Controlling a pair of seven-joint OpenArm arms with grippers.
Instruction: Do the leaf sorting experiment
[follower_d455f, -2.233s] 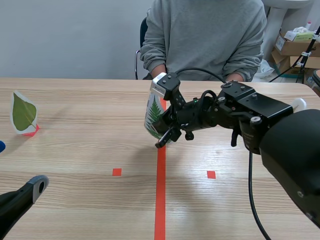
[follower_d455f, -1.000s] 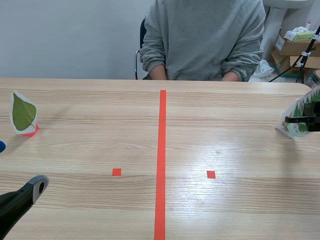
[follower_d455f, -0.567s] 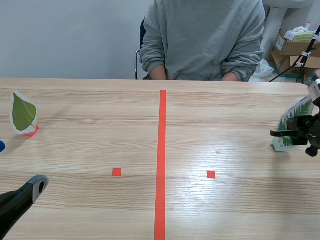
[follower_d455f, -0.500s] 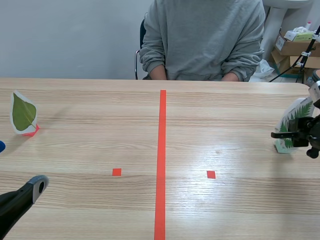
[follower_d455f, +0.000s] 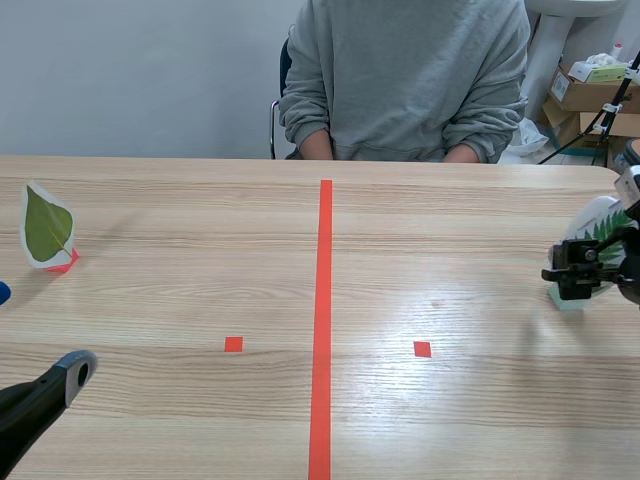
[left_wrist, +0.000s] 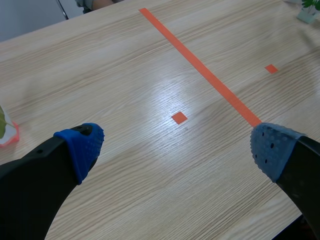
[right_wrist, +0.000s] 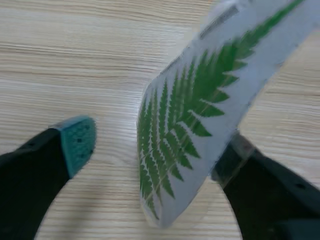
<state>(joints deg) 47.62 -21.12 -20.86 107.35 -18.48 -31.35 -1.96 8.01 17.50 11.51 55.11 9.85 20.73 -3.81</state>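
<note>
A white card printed with a green fern leaf (follower_d455f: 603, 222) stands on a small pale base at the table's far right. My right gripper (follower_d455f: 578, 272) is around it, open. In the right wrist view the fern card (right_wrist: 200, 125) leans between the fingers: the teal pad (right_wrist: 77, 142) of one stands clear of it, and the other finger (right_wrist: 260, 180) is partly hidden behind the card. A second card with a broad green leaf (follower_d455f: 47, 228) stands at the far left on a red base. My left gripper (left_wrist: 175, 145) hovers open over bare table, holding nothing.
A person in a grey sweatshirt (follower_d455f: 405, 70) sits across the table with hands at its far edge. Cardboard boxes (follower_d455f: 590, 90) are stacked behind the table's right corner. The fern card is close to the table's right edge.
The right arm carried the fern card from the table's middle to its right side and lowered it. Its fingers have just parted from the card. The left arm has not moved.
</note>
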